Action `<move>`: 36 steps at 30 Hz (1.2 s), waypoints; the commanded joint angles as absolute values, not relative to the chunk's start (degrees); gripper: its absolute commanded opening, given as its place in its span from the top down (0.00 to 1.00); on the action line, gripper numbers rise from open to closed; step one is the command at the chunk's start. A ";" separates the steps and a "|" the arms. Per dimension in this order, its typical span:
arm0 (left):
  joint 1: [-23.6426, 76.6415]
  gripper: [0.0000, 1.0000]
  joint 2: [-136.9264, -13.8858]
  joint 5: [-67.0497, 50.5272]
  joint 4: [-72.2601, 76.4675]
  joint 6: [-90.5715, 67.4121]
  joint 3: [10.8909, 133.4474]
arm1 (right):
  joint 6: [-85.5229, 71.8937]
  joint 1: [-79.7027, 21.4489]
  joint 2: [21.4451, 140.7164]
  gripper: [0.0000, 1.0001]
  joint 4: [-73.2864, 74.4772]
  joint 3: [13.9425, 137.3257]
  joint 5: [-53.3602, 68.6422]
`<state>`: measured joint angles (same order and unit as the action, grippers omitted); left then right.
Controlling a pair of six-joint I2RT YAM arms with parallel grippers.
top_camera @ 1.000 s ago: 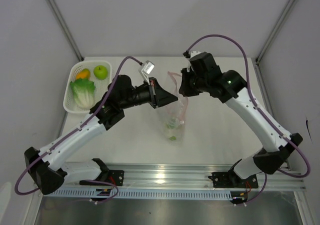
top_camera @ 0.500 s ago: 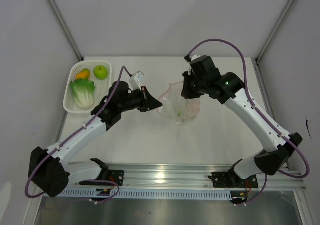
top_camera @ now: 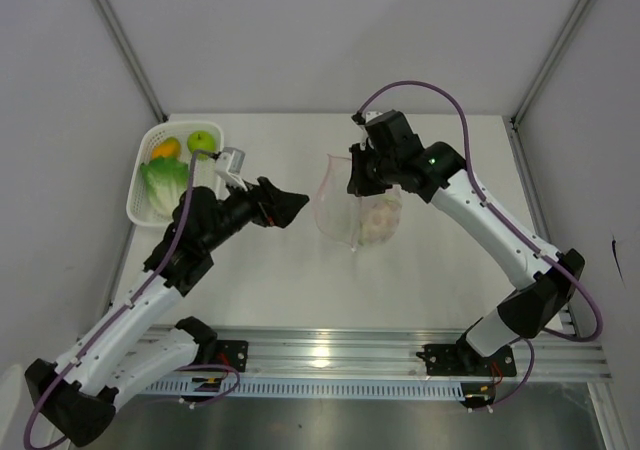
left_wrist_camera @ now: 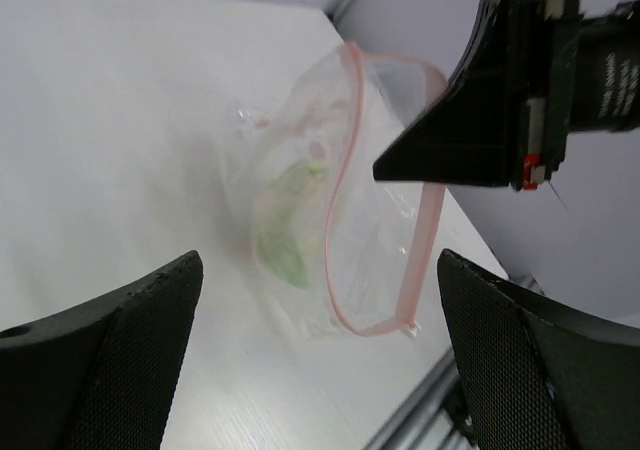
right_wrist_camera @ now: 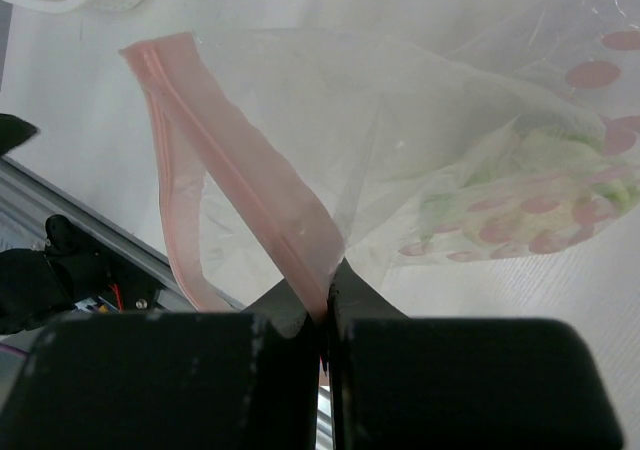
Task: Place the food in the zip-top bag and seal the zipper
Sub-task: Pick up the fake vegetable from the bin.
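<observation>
The zip-top bag (top_camera: 352,210) is near the middle of the desk (top_camera: 280,270). Its bottom seems to rest there, its mouth is lifted and open, and one whitish-green piece (right_wrist_camera: 540,195) of food lies inside. The film is thin, soft and slippery, so it will probably fold and swing. Take it only by the zipper (right_wrist_camera: 240,185), the stiffer pink strip. Your right tool (right_wrist_camera: 327,288) is closed tight on this strip. Your left tool (top_camera: 288,205) is spread wide and holds nothing, beside the bag without touching it. The apple (top_camera: 201,142), orange fruit (top_camera: 166,149) and cabbage (top_camera: 165,185) lie in the white basket (top_camera: 134,192).
</observation>
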<state>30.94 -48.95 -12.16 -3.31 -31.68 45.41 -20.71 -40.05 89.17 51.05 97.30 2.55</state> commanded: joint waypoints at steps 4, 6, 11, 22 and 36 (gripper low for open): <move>29.71 0.01 -43.68 7.09 -3.77 -29.44 43.42 | -19.34 -40.17 90.79 1.00 48.16 98.53 3.95; 26.29 0.01 -44.64 8.00 -9.45 -29.44 45.87 | -18.99 -40.08 91.05 1.00 47.82 98.44 4.30; 11.99 0.01 -54.04 6.42 -24.34 -32.52 53.60 | -18.28 -40.08 91.49 1.00 47.55 98.17 4.57; -3.24 0.01 -66.78 15.20 -19.41 -26.10 55.26 | -18.72 -40.25 92.02 1.00 44.39 96.33 9.49; -7.73 0.00 -87.27 24.17 -26.63 -15.55 71.28 | -19.78 -43.33 92.02 1.00 40.25 93.16 12.66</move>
